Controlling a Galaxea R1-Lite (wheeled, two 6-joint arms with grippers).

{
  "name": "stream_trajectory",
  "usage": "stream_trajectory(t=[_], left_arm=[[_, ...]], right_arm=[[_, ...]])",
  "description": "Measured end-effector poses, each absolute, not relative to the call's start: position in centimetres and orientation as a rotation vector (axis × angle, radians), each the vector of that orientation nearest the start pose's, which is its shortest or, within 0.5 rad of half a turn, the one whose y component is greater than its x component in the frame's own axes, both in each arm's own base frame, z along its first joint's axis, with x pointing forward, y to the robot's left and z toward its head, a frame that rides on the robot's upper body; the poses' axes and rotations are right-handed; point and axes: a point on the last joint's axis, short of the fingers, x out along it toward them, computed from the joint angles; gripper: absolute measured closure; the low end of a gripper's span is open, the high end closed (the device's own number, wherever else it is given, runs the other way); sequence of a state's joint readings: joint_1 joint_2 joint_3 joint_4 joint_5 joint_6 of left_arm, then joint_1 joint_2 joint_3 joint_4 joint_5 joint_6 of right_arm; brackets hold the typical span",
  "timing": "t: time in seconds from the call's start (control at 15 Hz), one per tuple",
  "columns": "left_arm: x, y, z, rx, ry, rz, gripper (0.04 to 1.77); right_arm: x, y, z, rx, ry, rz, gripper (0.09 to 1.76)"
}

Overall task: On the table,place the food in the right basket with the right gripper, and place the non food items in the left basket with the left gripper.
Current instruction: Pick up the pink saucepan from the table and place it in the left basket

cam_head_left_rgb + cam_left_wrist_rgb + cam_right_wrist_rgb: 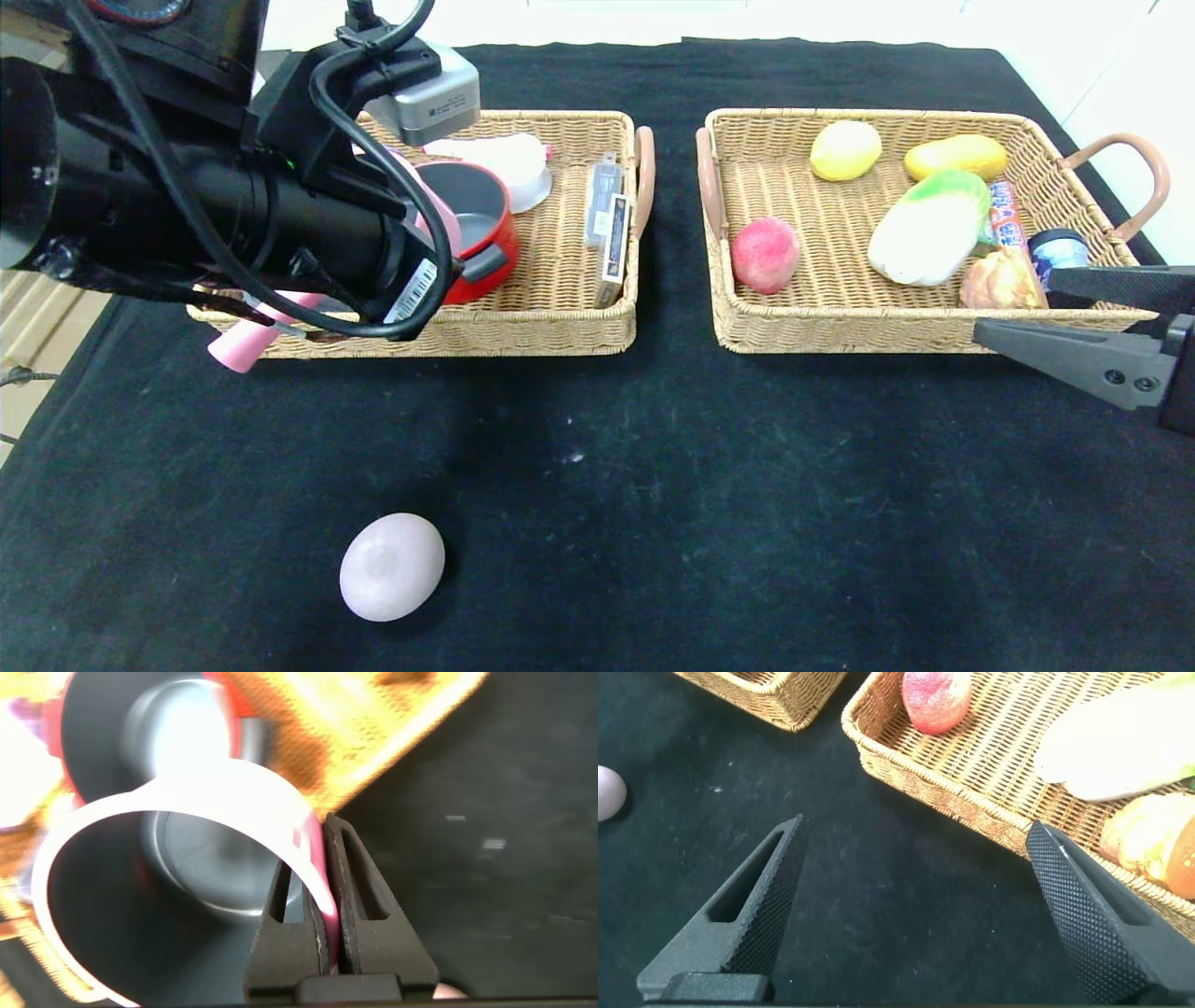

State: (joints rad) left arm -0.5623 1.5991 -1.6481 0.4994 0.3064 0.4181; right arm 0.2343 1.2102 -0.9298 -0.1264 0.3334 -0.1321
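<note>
Nearest, at about seven o'clock on the table (653, 523), the lilac-grey egg-shaped lump (392, 567) lies alone on the black cloth. Out at three o'clock the right gripper (910, 905) hangs just before the right basket (840, 327), fingers spread wide and holding nothing; the napa cabbage (931, 230) and burger bun (1001, 280) lie inside. At ten o'clock the left gripper (327, 919) pinches the rim of the pink saucepan (187, 803) over the left basket (560, 308), above the red pot (485, 233).
</note>
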Motion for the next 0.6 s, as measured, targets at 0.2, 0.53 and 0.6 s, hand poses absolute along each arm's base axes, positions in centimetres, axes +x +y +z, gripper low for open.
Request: stream_trajectory(t=[0.2, 0.53, 0.6], left_arm=[[24.5, -12.8, 34.8, 0.591, 0.324, -0.354, 1.63], [26.8, -11.9, 35.2, 0.589, 0.3, -0.385, 1.63], [27.3, -11.7, 35.3, 0.592, 0.292, -0.391, 1.63]], right_arm=[[17.6, 5.0, 28.9, -0.12, 0.119, 0.576, 0.14], [17.7, 5.0, 28.9, -0.121, 0.121, 0.578, 0.14], [17.7, 5.0, 28.8, -0.121, 0.122, 0.578, 0.14]])
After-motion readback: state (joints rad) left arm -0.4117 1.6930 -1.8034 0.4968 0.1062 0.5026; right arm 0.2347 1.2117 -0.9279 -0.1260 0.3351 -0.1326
